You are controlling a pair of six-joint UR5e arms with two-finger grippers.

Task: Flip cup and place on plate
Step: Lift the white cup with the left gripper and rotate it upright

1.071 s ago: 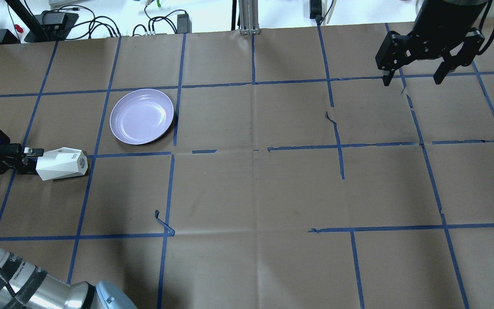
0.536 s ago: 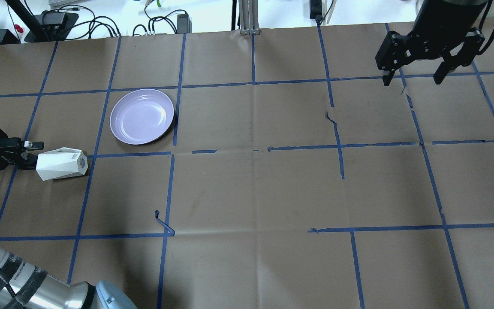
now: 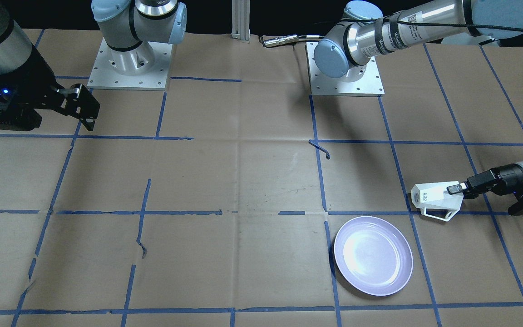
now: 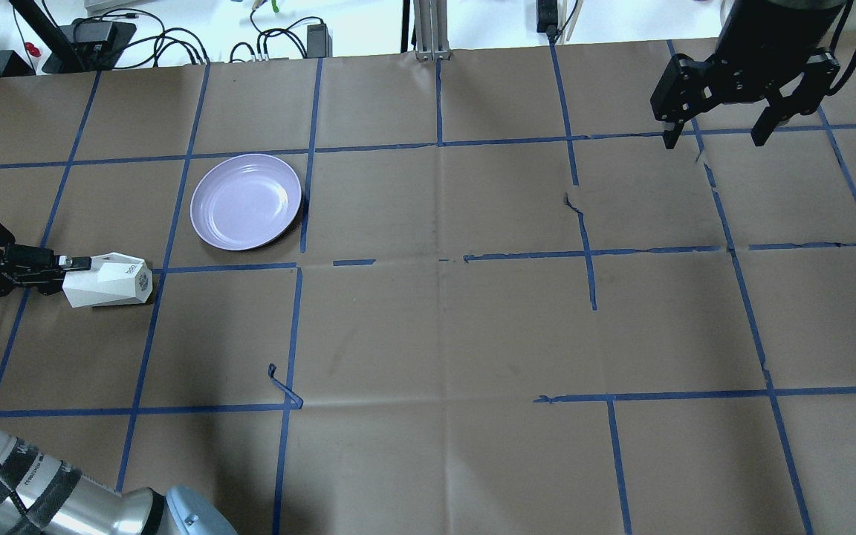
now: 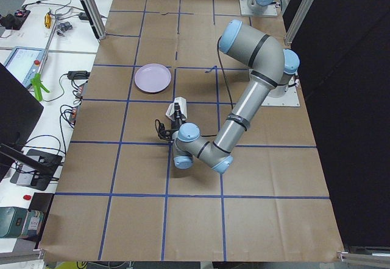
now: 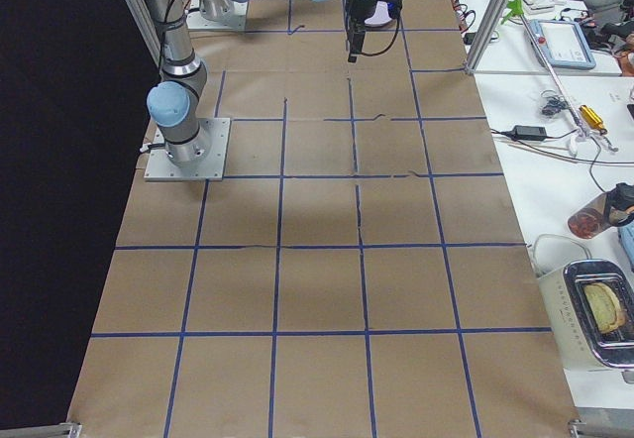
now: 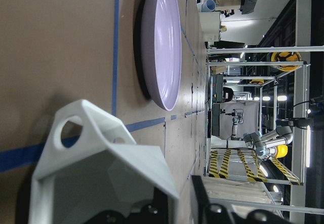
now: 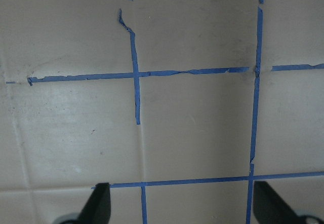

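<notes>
White cup [image 4: 108,282] lies on its side on the table [image 4: 428,334], just beside the plate [image 4: 246,202] but not on it. Its mouth faces the left gripper [image 3: 457,190], whose jaws sit narrow astride its upper wall; can't tell if they're actually clamped. Reads as the grasp step: next needs a firm pinch, a lift, a wrist roll to upright it, then a set-down on the plate. Right gripper [image 4: 714,140] hangs wide open, well apart.
</notes>
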